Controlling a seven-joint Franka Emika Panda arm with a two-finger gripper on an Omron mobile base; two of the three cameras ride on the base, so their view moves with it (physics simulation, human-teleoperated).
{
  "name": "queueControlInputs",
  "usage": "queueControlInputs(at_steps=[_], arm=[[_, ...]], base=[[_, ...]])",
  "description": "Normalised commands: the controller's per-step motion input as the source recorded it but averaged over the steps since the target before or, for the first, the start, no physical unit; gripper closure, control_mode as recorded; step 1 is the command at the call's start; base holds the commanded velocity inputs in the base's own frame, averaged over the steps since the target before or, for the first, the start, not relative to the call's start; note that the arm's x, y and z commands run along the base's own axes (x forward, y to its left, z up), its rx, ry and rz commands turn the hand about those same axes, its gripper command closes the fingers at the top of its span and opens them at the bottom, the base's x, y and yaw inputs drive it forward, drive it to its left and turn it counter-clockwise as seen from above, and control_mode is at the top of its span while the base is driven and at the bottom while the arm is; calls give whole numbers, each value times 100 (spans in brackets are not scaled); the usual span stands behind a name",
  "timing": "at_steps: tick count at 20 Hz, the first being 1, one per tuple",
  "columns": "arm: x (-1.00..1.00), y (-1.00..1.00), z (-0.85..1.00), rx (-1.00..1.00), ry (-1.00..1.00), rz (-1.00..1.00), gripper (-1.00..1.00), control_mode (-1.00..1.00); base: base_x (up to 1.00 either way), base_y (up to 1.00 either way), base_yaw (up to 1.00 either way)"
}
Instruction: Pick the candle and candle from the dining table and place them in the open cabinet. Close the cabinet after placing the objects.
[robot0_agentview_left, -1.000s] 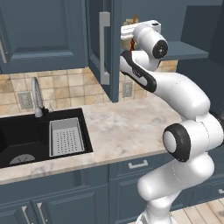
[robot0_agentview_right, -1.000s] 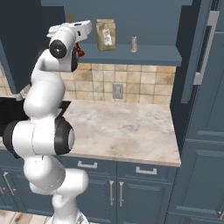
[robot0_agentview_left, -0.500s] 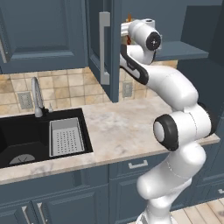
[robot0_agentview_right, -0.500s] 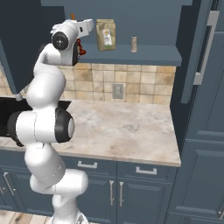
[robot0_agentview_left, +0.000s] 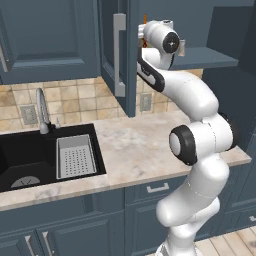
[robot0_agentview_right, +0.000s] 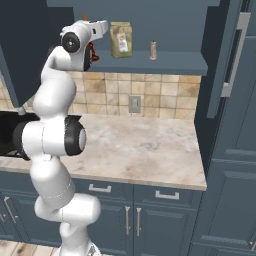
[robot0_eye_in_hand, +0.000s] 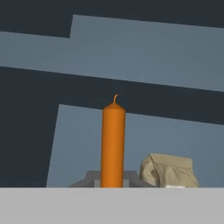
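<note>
Left base view: the arm rises from the lower right and reaches up into the open cabinet, with the hand at the level of the blue shelf. A thin orange tip of the candle shows just above the hand, beside the edge of the open cabinet door with its long silver bar handle. Below lies the marble-look surface, bare between the arm and the black sink. No writing can be read here.

Right base view: the hand sits at the left end of the shelf, just clear of its front edge. A brown paper bag stands on the shelf near the hand; its pale label is too small to read. Further right on the shelf stands a small stubby candle, with open shelf room to its right as far as the right-hand door. The red foot of the held candle shows under the hand.

Hand view: the pincer is clenched on the orange-red candle, which stands upright between the fingertips with its wick curling at the top. The paper bag sits just beside it to the right, apart from it. Behind are the cabinet's blue panels.
</note>
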Motion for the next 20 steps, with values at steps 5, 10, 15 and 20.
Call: queueControlInputs(at_steps=[5, 10, 15, 20], arm=[[0, -6, -5, 1, -4, 0, 100, -100], [0, -18, -12, 5, -2, 0, 100, -100], [1, -21, -9, 6, -1, 0, 100, -100], [3, -8, -4, 1, 0, 0, 100, -100]], base=[[0, 0, 0], [0, 0, 0], [0, 0, 0], [0, 0, 0]])
